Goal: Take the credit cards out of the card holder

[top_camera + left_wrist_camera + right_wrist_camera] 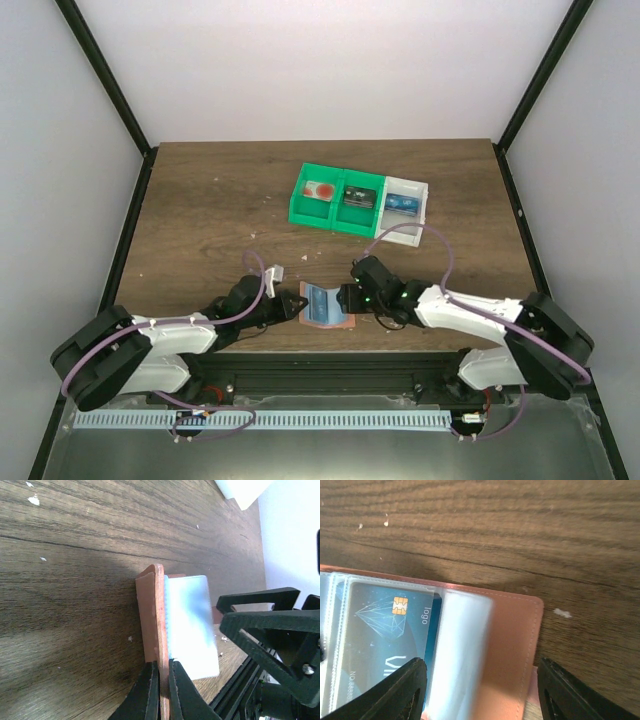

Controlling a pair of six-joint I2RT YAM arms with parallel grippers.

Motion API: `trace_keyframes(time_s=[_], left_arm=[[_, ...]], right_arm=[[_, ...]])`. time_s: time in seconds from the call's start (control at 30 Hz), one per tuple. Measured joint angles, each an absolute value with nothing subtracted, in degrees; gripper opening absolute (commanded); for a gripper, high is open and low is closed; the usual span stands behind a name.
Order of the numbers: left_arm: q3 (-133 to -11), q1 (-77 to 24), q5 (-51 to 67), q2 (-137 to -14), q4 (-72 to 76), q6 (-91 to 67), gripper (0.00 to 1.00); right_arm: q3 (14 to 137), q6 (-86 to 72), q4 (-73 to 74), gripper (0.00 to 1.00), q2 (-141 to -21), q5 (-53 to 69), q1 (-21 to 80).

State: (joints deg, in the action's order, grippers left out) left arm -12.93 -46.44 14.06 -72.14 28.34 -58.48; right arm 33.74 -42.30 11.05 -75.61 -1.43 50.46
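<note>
Card holder (pixel 512 645) runs off the left and bottom edges of the right wrist view. Credit card (pixel 380 630) lettering is cut off low, and the clear sleeve (pixel 462 650) beside it is blurred. Overhead, what sits in the bins (pixel 330 220) is too small to tell.

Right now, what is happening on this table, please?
The left gripper is shut on one edge of the salmon-pink card holder, keeping that flap upright. The right gripper stands open over the holder's inside, its fingers on either side of a clear pocket. A blue credit card with a chip sits in its sleeve, not yet taken out.
</note>
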Motion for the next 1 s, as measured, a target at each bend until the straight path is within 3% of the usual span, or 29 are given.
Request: trace_keyframes(time_s=[0.3, 0.5, 0.67, 1.0], left_arm=[[-12.9, -46.4, 14.2, -72.5, 29.0, -58.5, 0.00], [-12.9, -46.4, 14.1, -73.6, 30.0, -58.6, 0.00], [-12.1, -46.4, 13.9, -73.8, 30.5, -59.3, 0.20], [-10.4, -46.5, 10.7, -67.1, 23.9, -59.6, 0.41]], right_arm=[[33.8, -42.2, 8.2, 0.39, -69.4, 3.8, 50.5], [33.8, -43.4, -0.2, 0.30, -74.7, 10.6, 50.5], [33.4, -44.0, -3.8, 0.28, -81.1, 12.9, 50.4], [30.4, -44.4, -8.4, 0.17, -86.7, 15.4, 49.1]])
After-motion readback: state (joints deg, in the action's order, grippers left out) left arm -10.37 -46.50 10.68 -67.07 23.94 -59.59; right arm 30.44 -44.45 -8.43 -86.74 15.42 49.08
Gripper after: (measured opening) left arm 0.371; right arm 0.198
